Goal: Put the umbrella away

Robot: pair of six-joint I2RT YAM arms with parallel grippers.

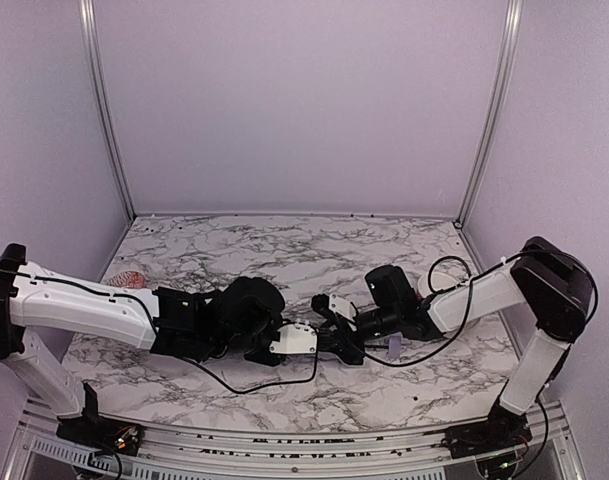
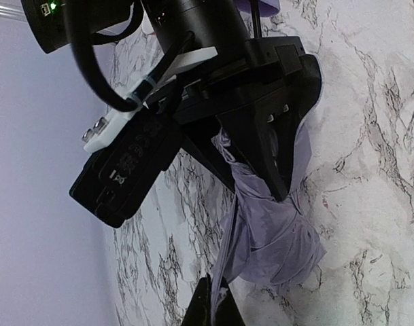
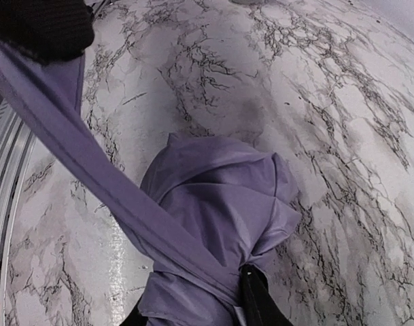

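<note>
The umbrella is folded into a pale lavender bundle lying on the marble table. My right gripper is opening around the bundle, one black finger on each side; it also shows from the left wrist. The fabric strap stretches taut from the bundle to my left gripper, which is shut on the strap's end. In the top view both grippers, left and right, meet at the table's middle and hide the fabric. The small lavender handle pokes out under the right wrist.
An orange-and-white bowl sits at the far left, behind the left arm. The marble table is walled by pale purple panels at the back and sides. A metal rail runs along the near edge.
</note>
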